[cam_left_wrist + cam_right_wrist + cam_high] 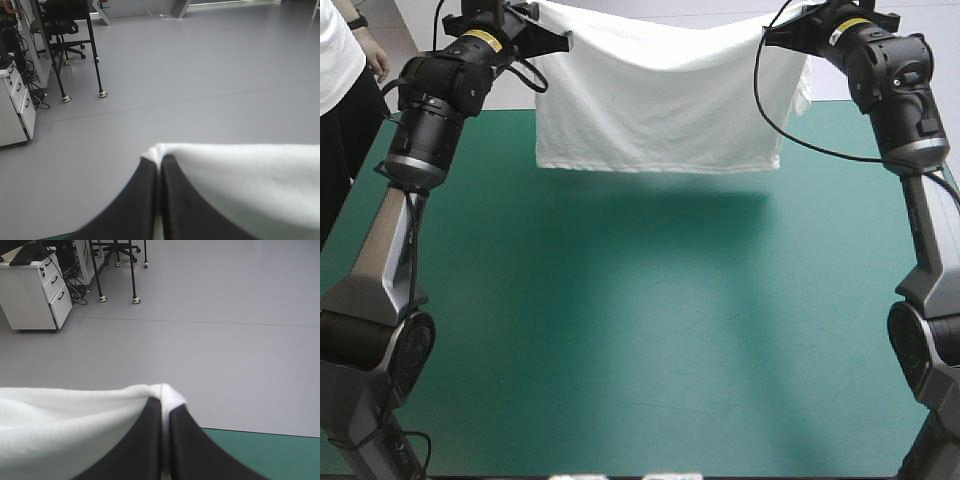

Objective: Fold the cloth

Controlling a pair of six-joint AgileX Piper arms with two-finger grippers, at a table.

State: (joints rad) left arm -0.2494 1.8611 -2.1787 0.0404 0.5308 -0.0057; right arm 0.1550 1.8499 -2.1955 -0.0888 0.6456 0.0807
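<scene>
Hanging as a broad white sheet over the far edge of the table [620, 340], the T-shirt [660, 100] is stretched between the two raised arms, one upper corner at each. The left gripper [159, 164] has its black fingers pressed almost together, with a thin strip of white cloth pinched between them and more cloth lapping over the tips and spreading away toward the other arm. The right gripper [165, 407] matches it: fingers all but closed on a fold of the T-shirt, which curls over their tips and runs off toward the left arm. Between the two holds the top edge sags a little in the middle. The lower hem runs nearly level across the table's far part and appears to hang clear of the teal-green cover, though the high view does not settle this. A soft shadow lies on the cover just nearer than the hem.
</scene>
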